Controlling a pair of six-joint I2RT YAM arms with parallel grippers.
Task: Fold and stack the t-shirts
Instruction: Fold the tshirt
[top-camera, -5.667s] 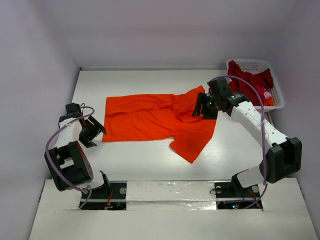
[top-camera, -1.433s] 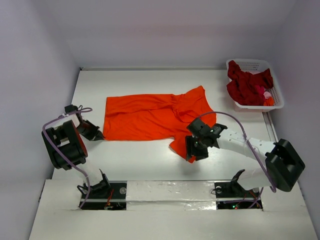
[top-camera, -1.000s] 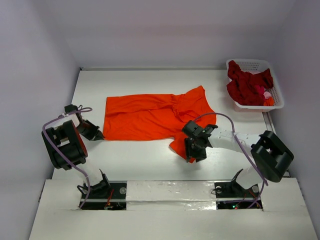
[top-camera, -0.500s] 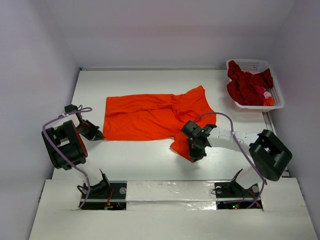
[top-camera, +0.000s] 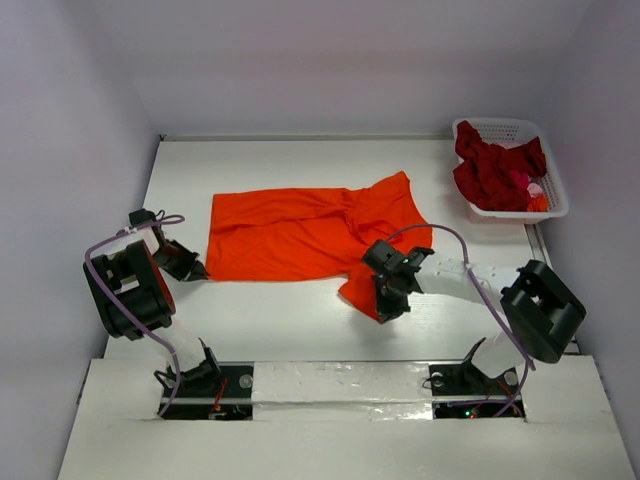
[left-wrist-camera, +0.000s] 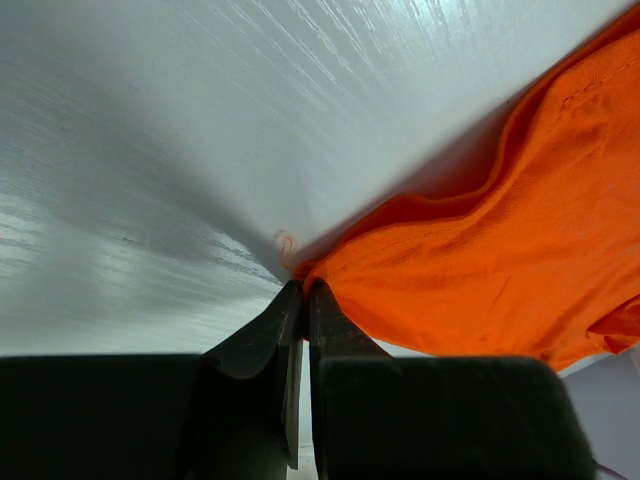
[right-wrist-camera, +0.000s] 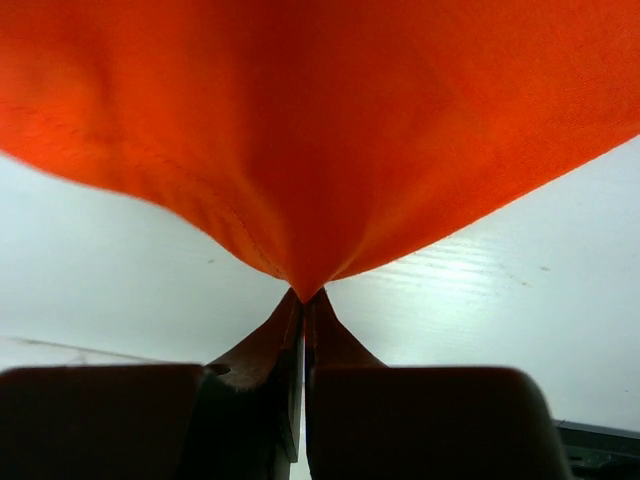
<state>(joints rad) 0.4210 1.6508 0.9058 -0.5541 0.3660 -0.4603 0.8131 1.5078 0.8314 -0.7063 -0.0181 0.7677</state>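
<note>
Top external view, starting at the left: the left hand (top-camera: 198, 268) lies low on the table (top-camera: 270, 325), at the near left corner of the orange t-shirt (top-camera: 290, 235). Its fingers are closed on that corner of the cloth. The left wrist view shows this grip close up. The two dark fingers (left-wrist-camera: 325, 325) meet at their tips with the hemmed corner pinched between them. From there the orange cloth (left-wrist-camera: 480, 260) spreads up and to the right, with white table surface (left-wrist-camera: 200, 120) beyond it.

The orange t-shirt lies spread across the middle of the table with its long side running left to right. It is flat on the left and wrinkled toward the right, and a pointed flap hangs toward the near edge on the right.

The right hand (top-camera: 385, 306) sits at the tip of this flap and is clamped on it. In the right wrist view its fingers (right-wrist-camera: 335, 345) are pressed together on a peak of orange fabric (right-wrist-camera: 320, 120). The fabric fans out above them and fills the upper part of the view, with table (right-wrist-camera: 500, 300) showing on both sides below.

At the far right corner of the table stands a white latticed basket (top-camera: 500, 124), well apart from the orange t-shirt. It holds a heap of dark red t-shirts (top-camera: 490, 170), with a small pink scrap (top-camera: 530, 187) among them.
</note>
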